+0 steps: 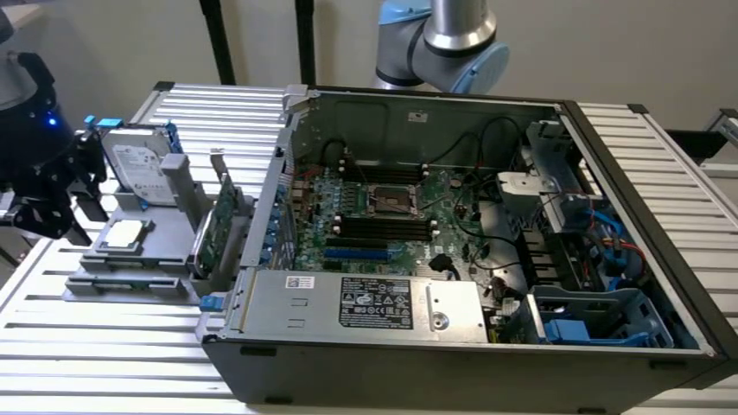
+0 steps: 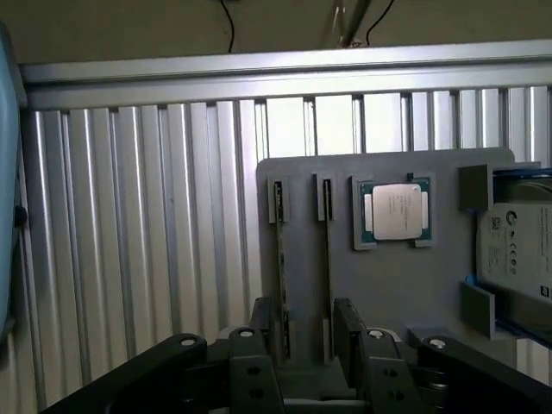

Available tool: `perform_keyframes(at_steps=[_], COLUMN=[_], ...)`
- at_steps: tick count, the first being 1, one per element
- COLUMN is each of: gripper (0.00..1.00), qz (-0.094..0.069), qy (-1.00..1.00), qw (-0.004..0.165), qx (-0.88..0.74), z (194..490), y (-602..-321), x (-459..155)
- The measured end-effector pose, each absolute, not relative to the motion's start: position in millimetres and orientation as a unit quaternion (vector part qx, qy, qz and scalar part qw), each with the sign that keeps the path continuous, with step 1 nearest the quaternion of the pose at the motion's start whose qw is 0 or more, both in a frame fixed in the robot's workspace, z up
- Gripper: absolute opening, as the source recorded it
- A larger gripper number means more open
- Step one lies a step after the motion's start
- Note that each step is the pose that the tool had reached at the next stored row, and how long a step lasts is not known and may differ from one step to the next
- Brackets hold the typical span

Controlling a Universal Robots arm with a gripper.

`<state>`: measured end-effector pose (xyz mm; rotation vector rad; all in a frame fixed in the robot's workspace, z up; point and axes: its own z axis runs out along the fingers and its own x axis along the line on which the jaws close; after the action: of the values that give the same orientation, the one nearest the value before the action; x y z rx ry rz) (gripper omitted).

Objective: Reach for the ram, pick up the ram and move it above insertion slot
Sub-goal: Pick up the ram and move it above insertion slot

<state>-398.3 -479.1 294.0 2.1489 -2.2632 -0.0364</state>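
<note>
Not yet around the ram (image 2: 329, 259), gripper (image 2: 306, 341) fingers (image 2: 263, 332) spread wide.
It stands on edge in the grey holder (image 2: 397, 285), a second stick (image 2: 280, 259) alongside.

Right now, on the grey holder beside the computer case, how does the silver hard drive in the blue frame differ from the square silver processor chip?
The silver hard drive in its blue frame stands propped up on edge, while the square silver processor chip lies flat. The hard drive is larger and oblong; the chip is smaller and square. The hard drive carries a printed label across its face. Both have silver faces and sit on the grey holder.
</note>
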Motion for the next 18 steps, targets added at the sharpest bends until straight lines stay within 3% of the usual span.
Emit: perform_keyframes(at_steps=[18], gripper=[0.42], qz=[-0.010], qy=[-0.696], qw=[0.010], qx=[0.718], z=[266], y=[-487], x=[-396])
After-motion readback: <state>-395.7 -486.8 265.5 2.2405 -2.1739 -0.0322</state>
